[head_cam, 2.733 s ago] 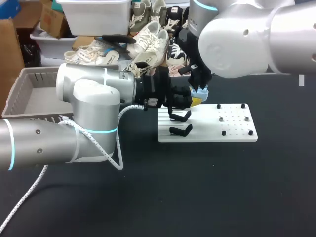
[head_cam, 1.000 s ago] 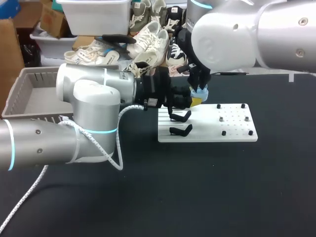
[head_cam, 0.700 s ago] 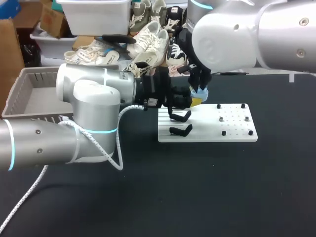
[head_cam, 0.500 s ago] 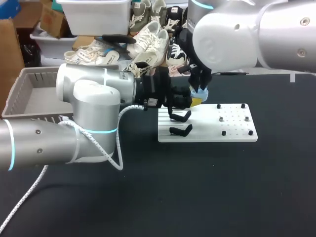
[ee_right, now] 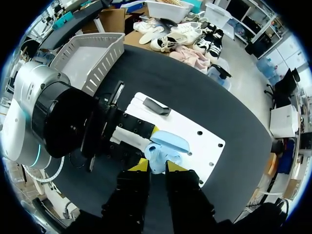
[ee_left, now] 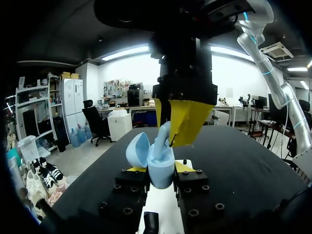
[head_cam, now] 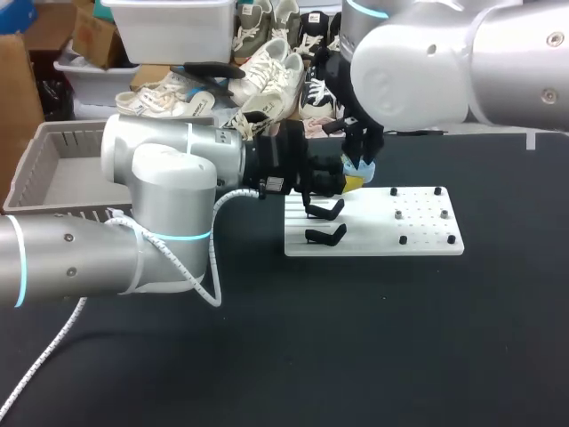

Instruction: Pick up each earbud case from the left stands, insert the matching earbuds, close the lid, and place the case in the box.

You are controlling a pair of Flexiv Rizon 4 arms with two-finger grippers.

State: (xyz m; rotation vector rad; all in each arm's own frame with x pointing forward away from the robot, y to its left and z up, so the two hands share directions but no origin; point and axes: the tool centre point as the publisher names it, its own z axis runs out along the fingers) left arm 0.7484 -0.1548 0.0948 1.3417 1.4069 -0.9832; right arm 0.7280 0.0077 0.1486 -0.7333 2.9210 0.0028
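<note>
A light blue earbud case with its lid swung open sits upright between my left gripper's yellow tips, which are shut on it. From above, my right gripper's fingers press a light blue earbud down into the case. In the right wrist view my right gripper is shut on the earbud, over the open case. In the head view both grippers meet at the case, above the white board's far edge.
The white board holds two black stands on its left part and several small pegs on its right. A grey basket stands at the far left behind my left arm.
My right arm has shifted slightly to the right, its gripper staying at the case. The left arm and the case have not moved.
</note>
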